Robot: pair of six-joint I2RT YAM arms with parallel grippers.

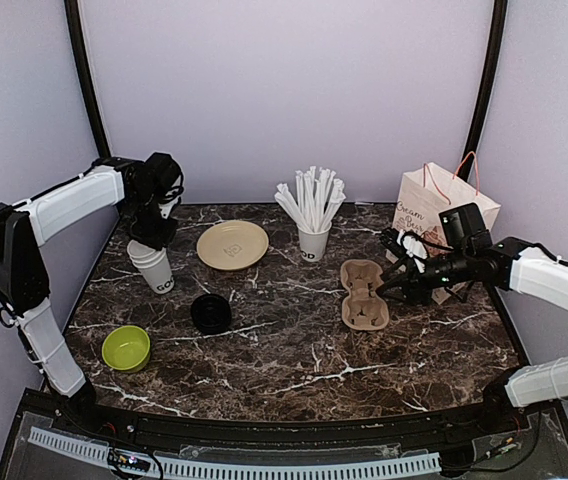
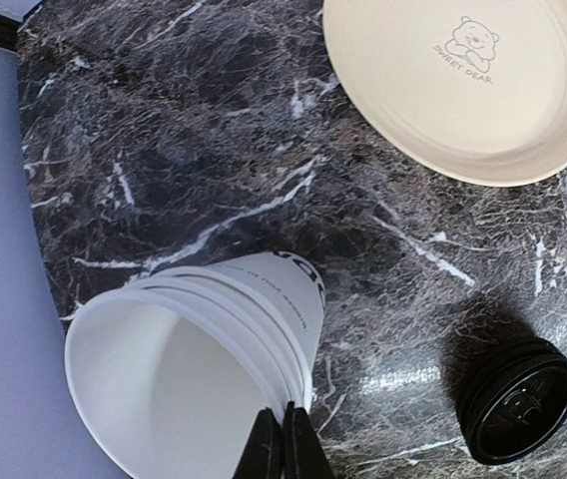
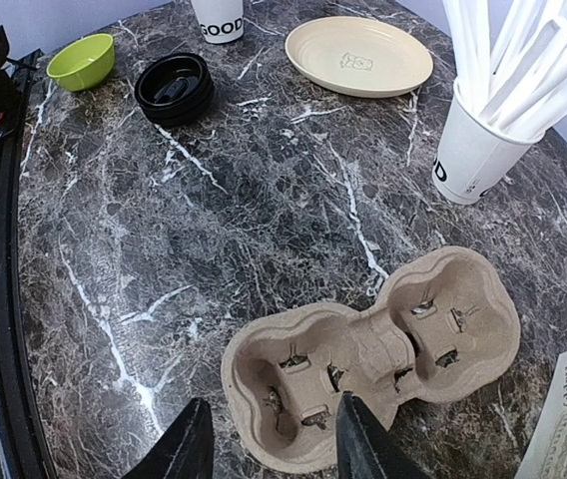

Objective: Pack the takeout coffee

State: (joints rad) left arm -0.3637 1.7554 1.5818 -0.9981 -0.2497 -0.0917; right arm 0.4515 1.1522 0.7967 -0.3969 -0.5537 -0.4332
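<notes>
No lidded coffee stands ready yet. The cups are a nested, open stack of cups (image 2: pixel 164 389) just left of the plate (image 2: pixel 463 80) as the overhead camera sees it. The lids (image 2: pixel 518 399) sit as a separate black pile in front of the plate, toward the arms. The left gripper (image 2: pixel 283 444) has its jaws together, pinched on the rim of the top cup, a hold that looks meant to peel one cup off the stack for lidding. Right of the plate and nearer the arms lies the carrier (image 3: pixel 363 359), a brown pulp tray with two wells, both vacant. The right gripper (image 3: pixel 274 449) hovers over its near end with jaws apart and nothing between them, probably to steady or shift it for loading. The cup of straws (image 3: pixel 473 150) stands just right of the plate. The bag (image 1: pixel 429 205) is farther right, beyond the carrier, and is likely where everything ends up. The green bowl (image 3: pixel 81 60) sits left of the plate and closer to the arms. The plate carries a small bear drawing over the words "SWEET BEAR." The cups read "GOOD" in black capitals, with finer print I cannot read, and the cup of straws shows part of the same lettering. The bag bears handwritten script, of which only "Happy" shows in the right wrist view.
</notes>
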